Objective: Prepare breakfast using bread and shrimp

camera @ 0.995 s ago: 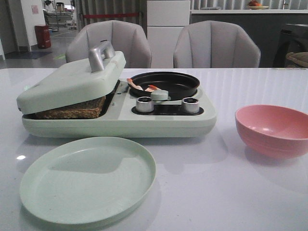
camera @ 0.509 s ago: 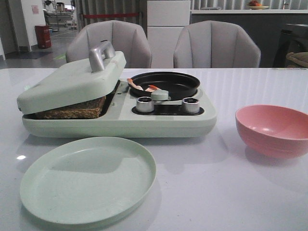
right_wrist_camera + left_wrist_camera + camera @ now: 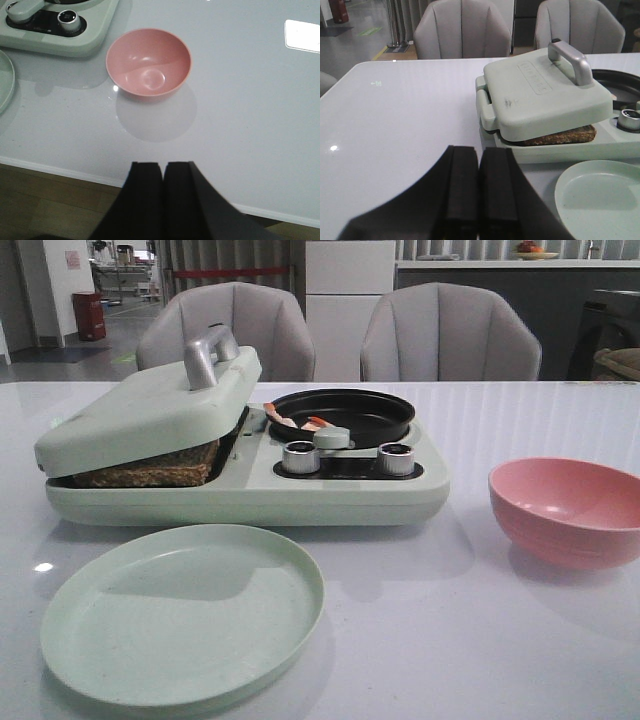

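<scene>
The bread [image 3: 150, 467] lies under the tilted lid [image 3: 150, 410] of the pale green breakfast maker [image 3: 250, 490]; its brown crust [image 3: 560, 137] shows in the left wrist view. Shrimp pieces [image 3: 290, 421] rest at the left rim of the black pan [image 3: 345, 413]. Neither gripper appears in the front view. My left gripper [image 3: 479, 150] is shut and empty, hanging over the table to the left of the maker. My right gripper [image 3: 163, 165] is shut and empty, above the table's front edge, short of the pink bowl [image 3: 148, 62].
A pale green plate [image 3: 180, 610] lies in front of the maker. The pink bowl [image 3: 568, 510] stands at the right and holds nothing. Two knobs [image 3: 300, 456] sit on the maker's front panel. Two grey chairs [image 3: 450, 335] stand behind the table.
</scene>
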`<move>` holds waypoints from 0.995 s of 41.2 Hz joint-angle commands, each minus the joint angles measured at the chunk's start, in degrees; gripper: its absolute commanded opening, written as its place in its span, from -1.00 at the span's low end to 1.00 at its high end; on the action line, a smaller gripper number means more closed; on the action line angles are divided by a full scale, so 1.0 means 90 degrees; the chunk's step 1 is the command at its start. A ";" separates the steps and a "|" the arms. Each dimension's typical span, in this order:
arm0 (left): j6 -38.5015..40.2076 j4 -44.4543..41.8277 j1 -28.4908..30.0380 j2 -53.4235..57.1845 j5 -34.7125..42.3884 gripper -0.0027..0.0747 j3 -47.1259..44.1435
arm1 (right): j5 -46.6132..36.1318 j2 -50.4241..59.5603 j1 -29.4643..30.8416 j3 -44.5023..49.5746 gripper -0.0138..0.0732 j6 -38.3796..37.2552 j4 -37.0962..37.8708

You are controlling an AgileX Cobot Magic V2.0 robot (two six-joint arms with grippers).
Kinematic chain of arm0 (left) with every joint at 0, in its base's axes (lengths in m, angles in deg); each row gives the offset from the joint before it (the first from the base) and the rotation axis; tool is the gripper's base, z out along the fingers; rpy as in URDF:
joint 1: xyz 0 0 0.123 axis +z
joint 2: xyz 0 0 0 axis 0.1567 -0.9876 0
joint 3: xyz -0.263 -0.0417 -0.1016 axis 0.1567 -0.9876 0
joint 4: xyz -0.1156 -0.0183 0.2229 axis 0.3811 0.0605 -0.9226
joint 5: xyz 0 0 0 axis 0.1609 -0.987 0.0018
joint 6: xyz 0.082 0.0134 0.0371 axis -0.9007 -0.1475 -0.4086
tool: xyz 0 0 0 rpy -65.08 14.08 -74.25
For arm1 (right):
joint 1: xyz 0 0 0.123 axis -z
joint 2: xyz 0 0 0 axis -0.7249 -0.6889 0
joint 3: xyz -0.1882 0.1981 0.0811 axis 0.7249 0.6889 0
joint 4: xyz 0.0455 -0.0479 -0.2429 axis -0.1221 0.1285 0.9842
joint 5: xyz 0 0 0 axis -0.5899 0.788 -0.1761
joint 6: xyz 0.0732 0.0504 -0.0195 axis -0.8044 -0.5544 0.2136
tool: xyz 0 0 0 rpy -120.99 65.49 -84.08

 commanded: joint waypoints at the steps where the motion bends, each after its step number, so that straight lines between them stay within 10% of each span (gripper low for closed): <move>1: 0.0054 0.0301 0.0197 0.0137 0.1058 -0.67 -0.0174 | -0.0442 -0.0040 -0.0006 -0.0169 -0.49 0.0001 0.0118; 41: -0.0060 0.0280 0.0890 0.0443 0.1666 -0.67 -0.0810 | -0.0422 -0.0047 -0.0006 -0.0169 -0.49 0.0001 0.0118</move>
